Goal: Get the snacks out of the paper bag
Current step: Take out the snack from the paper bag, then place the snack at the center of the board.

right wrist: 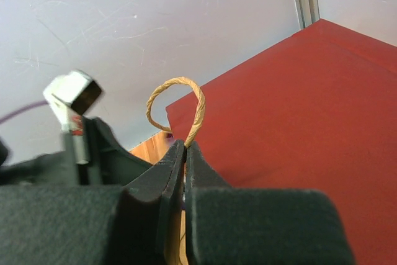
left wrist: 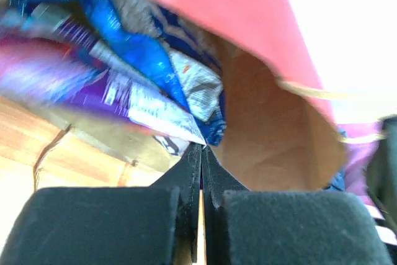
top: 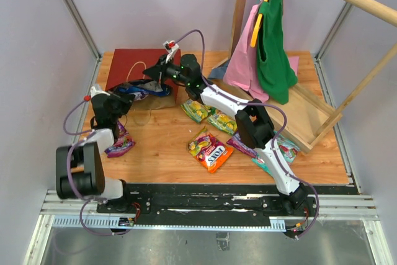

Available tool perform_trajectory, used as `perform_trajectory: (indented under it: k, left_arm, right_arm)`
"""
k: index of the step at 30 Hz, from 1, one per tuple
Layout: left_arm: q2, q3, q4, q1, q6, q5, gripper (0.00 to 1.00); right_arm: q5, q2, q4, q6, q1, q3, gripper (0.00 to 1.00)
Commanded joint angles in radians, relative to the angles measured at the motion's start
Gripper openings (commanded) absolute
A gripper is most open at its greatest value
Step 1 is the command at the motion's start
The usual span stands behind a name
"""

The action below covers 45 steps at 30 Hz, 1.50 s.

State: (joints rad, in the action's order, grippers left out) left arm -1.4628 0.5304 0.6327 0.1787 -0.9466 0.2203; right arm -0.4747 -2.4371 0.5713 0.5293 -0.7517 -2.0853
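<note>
The dark red paper bag (top: 130, 65) lies at the back left with its mouth facing the table's middle. My right gripper (top: 155, 72) is shut on its twine handle (right wrist: 198, 107), above the red side (right wrist: 298, 110). My left gripper (top: 126, 95) is at the bag's mouth, shut on the corner of a purple packet that sticks out with a blue and white one over the brown inside (left wrist: 267, 128). The blue packet also shows in the top view (top: 147, 89). Several snacks lie on the table: purple (top: 120, 147), orange (top: 212, 153), yellow-green (top: 195, 111), green (top: 222, 121), teal (top: 282, 150).
A pale wooden frame (top: 310, 116) stands at the back right with a pink garment (top: 245, 60) and a green garment (top: 276, 48) hanging from it. Grey walls close in the table on three sides.
</note>
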Motion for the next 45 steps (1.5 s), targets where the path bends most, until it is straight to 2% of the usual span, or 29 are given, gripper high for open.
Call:
perform_trajectory:
  k: [1,6,14,21,25,30,32,35,37,41,45]
  left_arm:
    - [0.244,0.063,-0.223,0.007,0.123,-0.038,0.01]
    - [0.471,0.104,-0.414,0.008,0.154,-0.033,0.01]
    - [0.692,0.164,-0.712,0.008,0.242,-0.028,0.01]
    - [0.824,0.027,-0.757,0.008,0.165,0.194,0.0]
    - [0.848,0.035,-0.887,0.007,0.193,0.225,0.01]
    - [0.929,0.063,-1.092,0.007,0.189,0.34,0.0]
    - [0.945,0.081,-1.135,0.007,0.162,0.444,0.01]
    - [0.932,0.051,-1.108,0.002,0.063,0.651,0.0]
    - [0.897,0.019,-1.099,-0.035,0.034,0.699,0.01]
    - [0.867,0.037,-1.24,-0.04,0.141,0.576,0.01]
    - [0.873,0.042,-1.349,-0.04,0.156,0.423,0.01]
  right_arm:
    - [0.027,0.003,0.036,0.01,0.015,-0.013,0.01]
    - [0.038,0.01,0.052,0.028,0.018,-0.006,0.01]
    - [0.038,0.034,0.061,0.024,0.023,0.029,0.01]
    - [0.048,0.034,0.064,0.029,0.029,0.028,0.01]
    - [0.048,0.032,0.06,0.033,0.029,0.029,0.01]
    - [0.05,0.036,0.05,0.016,0.029,0.037,0.01]
    - [0.053,0.031,0.046,0.016,0.029,0.031,0.01]
    - [0.056,0.021,0.045,0.02,0.03,0.02,0.01]
    - [0.061,0.015,0.045,0.021,0.029,0.017,0.01]
    - [0.067,0.012,0.045,0.018,0.029,0.02,0.01]
    - [0.07,0.008,0.04,0.015,0.03,0.022,0.01]
